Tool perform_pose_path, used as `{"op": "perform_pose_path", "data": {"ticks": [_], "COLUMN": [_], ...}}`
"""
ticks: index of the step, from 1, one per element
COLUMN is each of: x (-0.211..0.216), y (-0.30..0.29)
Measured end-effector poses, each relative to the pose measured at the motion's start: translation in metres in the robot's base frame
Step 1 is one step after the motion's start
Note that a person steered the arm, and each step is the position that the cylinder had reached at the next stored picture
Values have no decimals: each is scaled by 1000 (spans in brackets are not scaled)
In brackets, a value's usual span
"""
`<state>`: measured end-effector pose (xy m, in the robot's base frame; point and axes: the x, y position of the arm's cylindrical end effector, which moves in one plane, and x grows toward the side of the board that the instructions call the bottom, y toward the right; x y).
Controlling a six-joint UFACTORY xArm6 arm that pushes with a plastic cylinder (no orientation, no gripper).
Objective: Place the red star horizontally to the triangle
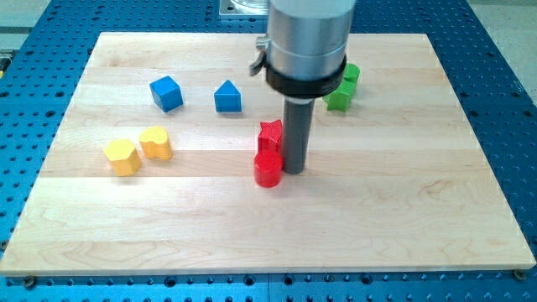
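The red star (270,134) lies near the board's middle, just above a red cylinder (268,169) that touches it. The blue triangle (227,97) sits up and to the left of the star. My tip (294,170) rests on the board right beside the star and the red cylinder, on their right side, touching or nearly touching both. The arm's grey body hides the board area above the rod.
A blue cube (166,93) lies left of the triangle. Two yellow blocks (123,157) (156,143) sit at the left. Green blocks (342,88) lie at the upper right, partly hidden by the arm. The wooden board (419,210) ends in a blue perforated table.
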<state>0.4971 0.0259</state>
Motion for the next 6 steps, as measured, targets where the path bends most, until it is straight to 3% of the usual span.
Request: {"op": "perform_pose_path", "data": {"ticks": [1, 2, 4, 5, 6], "x": [27, 17, -63, -68, -41], "y": [-26, -28, -25, -26, -28]}}
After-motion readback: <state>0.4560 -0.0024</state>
